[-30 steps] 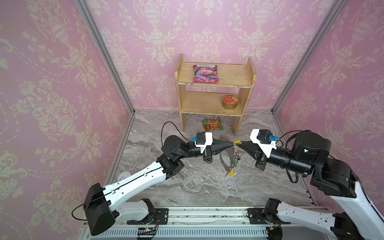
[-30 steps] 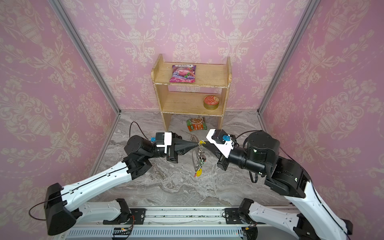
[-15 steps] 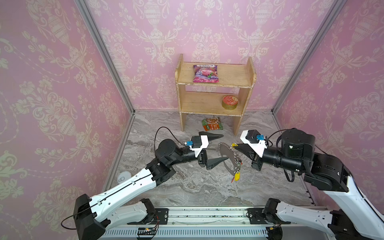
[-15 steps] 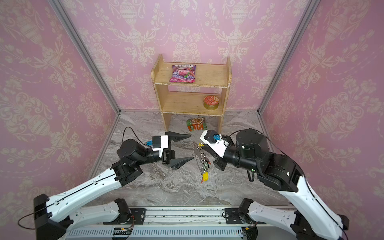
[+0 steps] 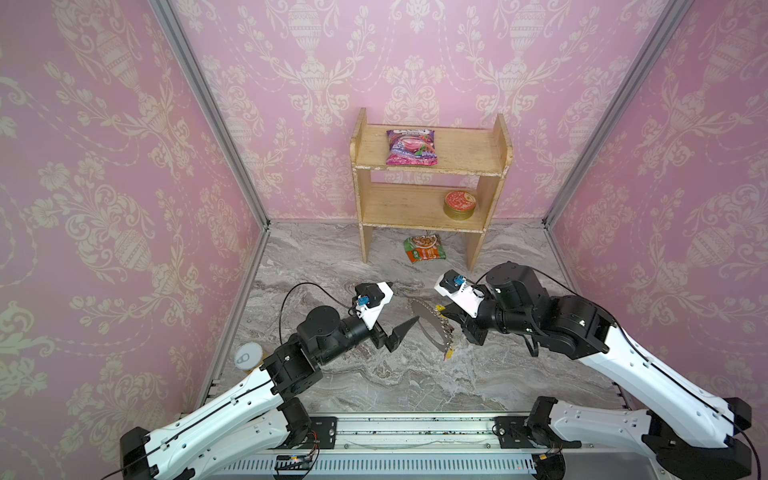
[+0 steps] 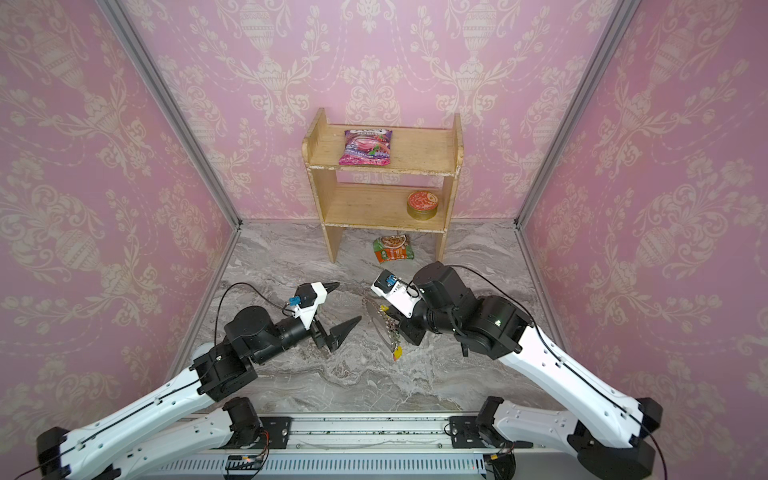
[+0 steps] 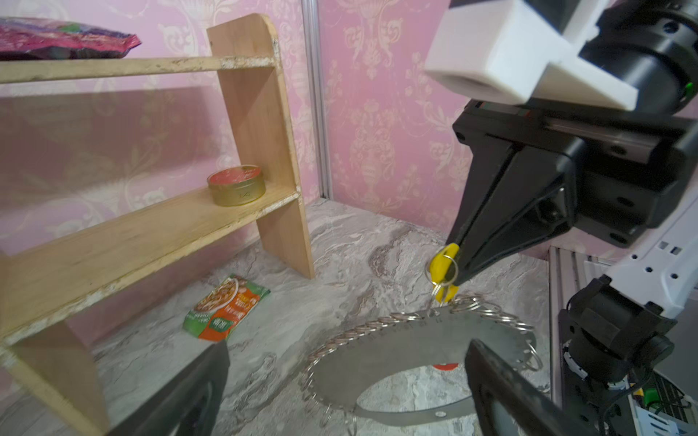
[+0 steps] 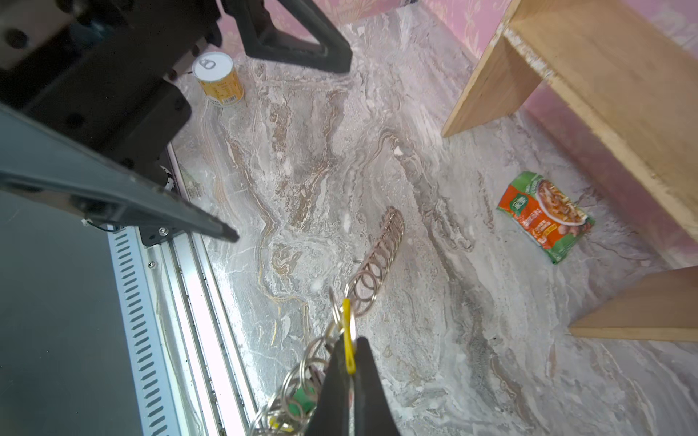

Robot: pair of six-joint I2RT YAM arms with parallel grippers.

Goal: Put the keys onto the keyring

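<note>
- Grey marble table (image 5: pixel 374 386) is sitting inside pink patterned walls (image 5: pixel 104 166).
- Wooden shelf (image 5: pixel 432 203) is standing at the back wall. Pink bag (image 5: pixel 411 146) is lying on its top board and round tin (image 5: pixel 459 204) is sitting on the lower one.
- Green-orange packet (image 5: pixel 424 248) is lying on the table between the shelf legs.
- Can (image 5: pixel 248 357) is standing upright at the table's left edge, beside the left arm.
- Left gripper (image 6: pixel 348 301) is hovering just left of the keyring, fingers spread wide, holding nothing.
- Right gripper (image 7: pixel 453 266) is reaching in from the right, fingers pressed together, pinching a yellow key (image 7: pixel 441 264) by its tag.
- Keyring (image 5: pixel 428 328) is hanging from that key's small loop, mid-table between the two grippers. It is showing nearly edge-on in the top right view, while the left wrist view is showing its flat band and loop-lined edge.
- Other keys (image 5: pixel 449 353) are dangling from the keyring: a second yellow one at its low end, an orange-red tag (image 7: pixel 445 365) showing through the hoop, a green tag (image 8: pixel 302 396) among the loops.
- Cannot tell whether the keyring's low end is touching the table.
</note>
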